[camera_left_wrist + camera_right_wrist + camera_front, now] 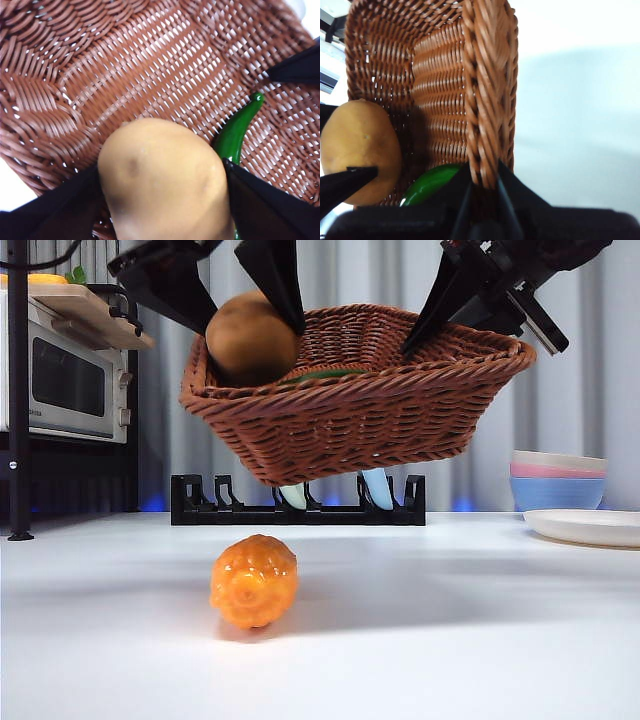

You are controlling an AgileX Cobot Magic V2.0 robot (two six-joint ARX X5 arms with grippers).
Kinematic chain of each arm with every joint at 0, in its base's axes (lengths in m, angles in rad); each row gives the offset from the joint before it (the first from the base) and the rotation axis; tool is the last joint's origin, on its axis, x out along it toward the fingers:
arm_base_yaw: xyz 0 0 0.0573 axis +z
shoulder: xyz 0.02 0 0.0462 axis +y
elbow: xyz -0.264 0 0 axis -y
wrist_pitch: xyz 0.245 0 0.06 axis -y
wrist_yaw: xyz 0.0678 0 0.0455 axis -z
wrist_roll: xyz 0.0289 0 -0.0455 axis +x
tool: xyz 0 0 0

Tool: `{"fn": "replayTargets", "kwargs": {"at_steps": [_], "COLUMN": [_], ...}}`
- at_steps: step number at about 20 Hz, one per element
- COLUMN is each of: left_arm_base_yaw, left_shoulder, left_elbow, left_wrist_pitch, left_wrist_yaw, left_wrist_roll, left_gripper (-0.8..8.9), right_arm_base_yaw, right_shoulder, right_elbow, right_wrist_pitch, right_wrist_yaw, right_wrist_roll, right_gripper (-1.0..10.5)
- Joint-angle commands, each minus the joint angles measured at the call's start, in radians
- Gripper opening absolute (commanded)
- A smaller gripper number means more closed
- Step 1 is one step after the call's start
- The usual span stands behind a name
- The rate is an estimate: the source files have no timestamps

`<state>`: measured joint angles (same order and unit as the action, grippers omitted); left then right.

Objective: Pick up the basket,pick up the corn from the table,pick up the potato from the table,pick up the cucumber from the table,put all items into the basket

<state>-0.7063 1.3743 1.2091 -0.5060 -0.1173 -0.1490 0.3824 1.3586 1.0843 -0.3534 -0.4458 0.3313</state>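
Note:
The brown wicker basket [360, 405] hangs tilted above the table. My right gripper [482, 182] is shut on its rim [487, 100] at the right end. My left gripper [162, 200] is shut on the tan potato [162, 177] and holds it over the basket's left end, just above the woven floor [150, 75]. The potato also shows in the front view [250, 338] and the right wrist view [360, 150]. The green cucumber [237, 132] lies inside the basket beside the potato. The knobbly orange corn [254, 580] lies on the table below the basket.
A black dish rack [298, 505] stands behind the basket. Stacked bowls [558, 480] and a white plate [585, 527] sit at the right. A microwave [65, 375] on a dark shelf stands at the left.

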Motion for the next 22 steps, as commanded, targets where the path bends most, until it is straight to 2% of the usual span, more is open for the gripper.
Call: {"fn": "replayTargets", "kwargs": {"at_steps": [1, 8, 12, 15, 17, 19, 22], "left_arm_base_yaw": [-0.002, -0.013, -0.042, -0.096, -0.138, -0.193, -0.266], "left_shoulder": [0.002, -0.034, -0.119, -0.195, -0.211, -0.211, -0.203], "left_elbow": [0.003, 0.154, 0.232, 0.232, 0.230, 0.203, 0.071], "left_wrist_pitch": [0.007, -0.103, -0.310, -0.533, -0.628, -0.630, -0.489], "left_wrist_yaw": [-0.006, -0.007, -0.007, -0.010, -0.013, -0.015, -0.021], "left_wrist_roll": [0.018, 0.023, 0.020, -0.042, -0.083, -0.136, -0.222], "left_gripper": [6.01, 6.01, 5.97, 5.96, 5.96, 5.96, 5.96], "right_arm_base_yaw": [0.002, -0.002, -0.014, -0.066, -0.111, -0.156, -0.233], "right_shoulder": [-0.004, -0.004, -0.004, -0.004, -0.004, -0.004, -0.004], "right_elbow": [0.003, 0.003, 0.003, 0.003, 0.003, 0.003, 0.003], "right_wrist_pitch": [0.018, 0.015, 0.029, 0.041, 0.043, 0.050, 0.051], "right_wrist_yaw": [-0.016, -0.016, 0.007, 0.006, 0.006, 0.006, -0.001], "right_wrist_roll": [0.020, 0.020, 0.019, 0.019, 0.019, 0.019, 0.019], "right_gripper": [-0.2, -0.2, -0.2, -0.2, -0.2, -0.2, -0.2]}}
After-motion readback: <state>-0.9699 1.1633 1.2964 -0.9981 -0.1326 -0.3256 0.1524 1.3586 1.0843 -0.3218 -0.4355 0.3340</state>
